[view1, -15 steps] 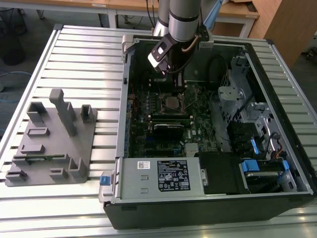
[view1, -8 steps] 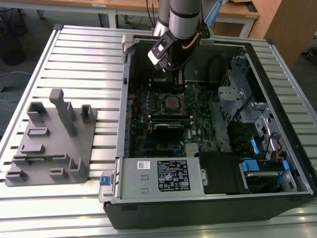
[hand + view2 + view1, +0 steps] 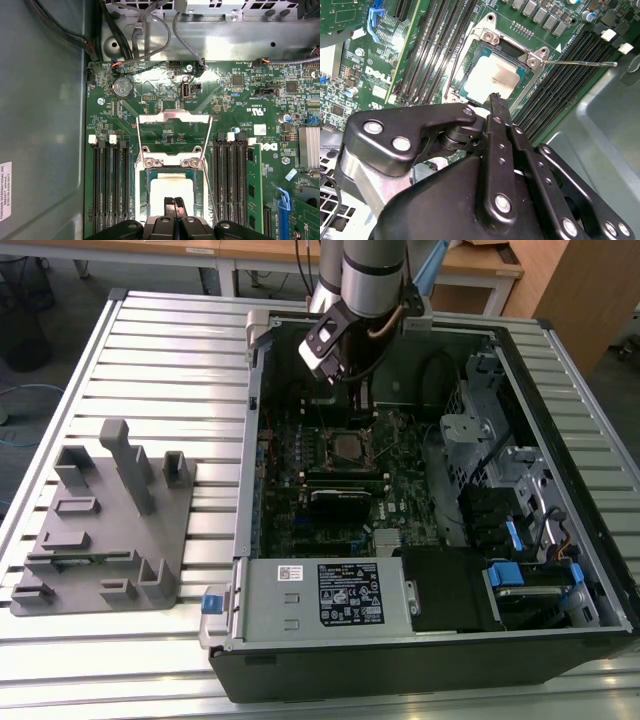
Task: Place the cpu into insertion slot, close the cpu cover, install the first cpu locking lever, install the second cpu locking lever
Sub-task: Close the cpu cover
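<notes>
The cpu (image 3: pixel 172 189) is seated in the insertion slot (image 3: pixel 170 170) on the green motherboard (image 3: pixel 240 100). The board sits inside the open computer case (image 3: pixel 420 680), which lies on the slatted bench (image 3: pixel 150 360). The cpu cover (image 3: pixel 174 118) stands open, folded away from the socket on its hinge. The thin wire locking levers (image 3: pixel 208 185) are unlatched; one runs along the side of the socket, the other juts out over the memory slots. The gripper (image 3: pixel 174 204) is clenched, fingertips pressed together with nothing visible between them, directly over the cpu; whether it touches the chip cannot be told.
</notes>
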Controlling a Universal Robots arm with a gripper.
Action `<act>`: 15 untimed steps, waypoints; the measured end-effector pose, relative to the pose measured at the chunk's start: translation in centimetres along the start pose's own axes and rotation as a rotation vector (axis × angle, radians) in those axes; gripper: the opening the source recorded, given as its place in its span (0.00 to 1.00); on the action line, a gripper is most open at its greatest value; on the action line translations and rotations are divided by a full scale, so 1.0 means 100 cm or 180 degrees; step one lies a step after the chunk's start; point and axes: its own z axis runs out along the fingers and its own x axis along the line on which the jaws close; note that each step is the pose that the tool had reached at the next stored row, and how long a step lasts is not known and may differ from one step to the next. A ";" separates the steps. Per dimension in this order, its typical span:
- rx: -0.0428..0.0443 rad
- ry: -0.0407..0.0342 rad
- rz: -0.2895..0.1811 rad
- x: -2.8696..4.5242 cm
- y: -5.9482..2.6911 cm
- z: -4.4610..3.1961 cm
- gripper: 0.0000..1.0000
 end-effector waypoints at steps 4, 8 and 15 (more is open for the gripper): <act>-0.0001 0.0001 0.0000 0.0000 0.0001 -0.0010 0.11; 0.0000 0.0000 0.0000 0.0000 0.0001 -0.0017 0.11; 0.0000 0.0001 0.0000 0.0000 0.0002 -0.0040 0.11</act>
